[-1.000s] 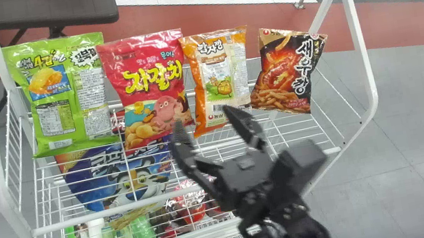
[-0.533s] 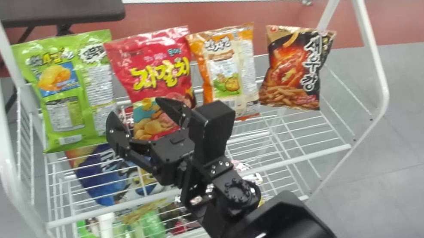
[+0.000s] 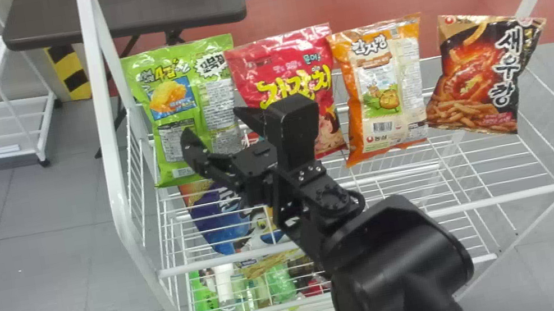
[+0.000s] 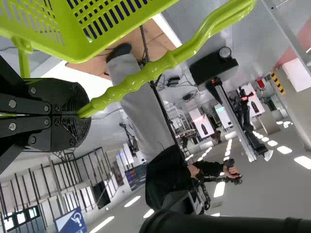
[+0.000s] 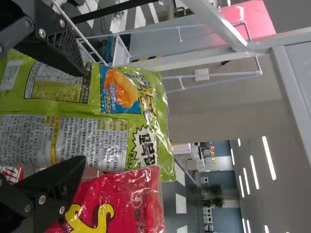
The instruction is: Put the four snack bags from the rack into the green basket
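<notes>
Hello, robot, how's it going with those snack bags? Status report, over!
Right gripper: jaws open before green bag, not yet gripping it. Left gripper: jaws shut on basket handle. Red bag close beside green, might interfere.

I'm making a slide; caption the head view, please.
The robot's black two-fingered right gripper, open before the shiny green snack bag, leftmost of four atop a white wire rack.

Black right claw (image 3: pixel 211 124), silver screws (image 5: pixel 42 33), rounded black forearm shell (image 3: pixel 397 254), perhaps a looped cable (image 3: pixel 360 199).
</notes>
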`<state>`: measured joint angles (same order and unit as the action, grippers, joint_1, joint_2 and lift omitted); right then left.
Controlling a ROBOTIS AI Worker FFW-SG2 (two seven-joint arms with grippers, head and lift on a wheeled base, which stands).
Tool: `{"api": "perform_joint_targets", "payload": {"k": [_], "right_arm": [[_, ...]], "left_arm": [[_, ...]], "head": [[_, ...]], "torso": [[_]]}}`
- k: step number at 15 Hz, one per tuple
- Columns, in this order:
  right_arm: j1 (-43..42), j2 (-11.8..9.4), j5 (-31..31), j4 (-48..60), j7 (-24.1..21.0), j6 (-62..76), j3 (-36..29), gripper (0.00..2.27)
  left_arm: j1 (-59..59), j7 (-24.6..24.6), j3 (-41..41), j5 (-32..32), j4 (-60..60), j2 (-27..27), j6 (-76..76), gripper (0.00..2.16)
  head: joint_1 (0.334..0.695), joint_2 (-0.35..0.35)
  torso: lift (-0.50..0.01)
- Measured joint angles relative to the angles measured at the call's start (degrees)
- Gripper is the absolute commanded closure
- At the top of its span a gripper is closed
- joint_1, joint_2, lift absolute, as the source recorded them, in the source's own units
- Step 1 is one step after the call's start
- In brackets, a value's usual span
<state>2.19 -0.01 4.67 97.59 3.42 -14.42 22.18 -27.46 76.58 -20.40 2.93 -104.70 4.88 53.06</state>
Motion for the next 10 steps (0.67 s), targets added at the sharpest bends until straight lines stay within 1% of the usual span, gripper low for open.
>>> {"api": "perform_joint_targets", "payload": {"k": [1, 3, 5, 6, 7, 8, 9, 10], "right_arm": [[-1.3, 0.0, -0.3, -1.2, 0.4, -0.9, 0.1, 0.41], [-3.0, 0.0, -0.6, -2.3, 0.7, -2.5, 0.7, 0.61], [-4.6, 0.0, -0.7, -3.2, 0.9, -4.3, 1.7, 1.40], [-5.3, 0.0, -0.8, -3.4, 1.1, -5.7, 2.2, 1.58], [-5.8, 0.0, -1.0, -3.5, 1.3, -7.3, 2.9, 1.85], [-6.3, 0.0, -1.3, -3.5, 1.5, -8.9, 3.4, 2.02], [-6.8, 0.0, -1.5, -3.6, 1.6, -10.2, 3.6, 2.17], [-7.2, 0.0, -1.6, -4.0, 1.6, -11.0, 3.6, 2.19]], "left_arm": [[0.2, 0.0, -0.2, 0.2, -0.1, 0.0, 0.2, 2.13], [0.7, 0.0, -0.5, 0.3, 0.0, 0.0, 0.6, 2.13], [0.9, 0.0, -0.7, 0.3, 0.0, 0.1, 1.0, 2.13], [1.0, 0.0, -0.7, 0.2, 0.0, 0.2, 1.1, 2.13], [1.0, 0.0, -0.8, 0.2, 0.1, 0.2, 1.2, 2.13], [1.0, 0.0, -0.8, 0.2, 0.1, 0.2, 1.2, 2.13], [1.0, 0.0, -0.8, 0.2, 0.1, 0.2, 1.2, 2.13], [1.1, 0.0, -0.8, 0.1, 0.1, 0.2, 1.2, 2.13]], "head": [[0.695, -0.105], [0.695, -0.098], [0.695, -0.086], [0.695, -0.073], [0.695, -0.063], [0.695, -0.055], [0.695, -0.049], [0.695, -0.050]], "torso": [[-0.006], [-0.006], [-0.006], [-0.006], [-0.006], [-0.006], [-0.006], [-0.006]]}}
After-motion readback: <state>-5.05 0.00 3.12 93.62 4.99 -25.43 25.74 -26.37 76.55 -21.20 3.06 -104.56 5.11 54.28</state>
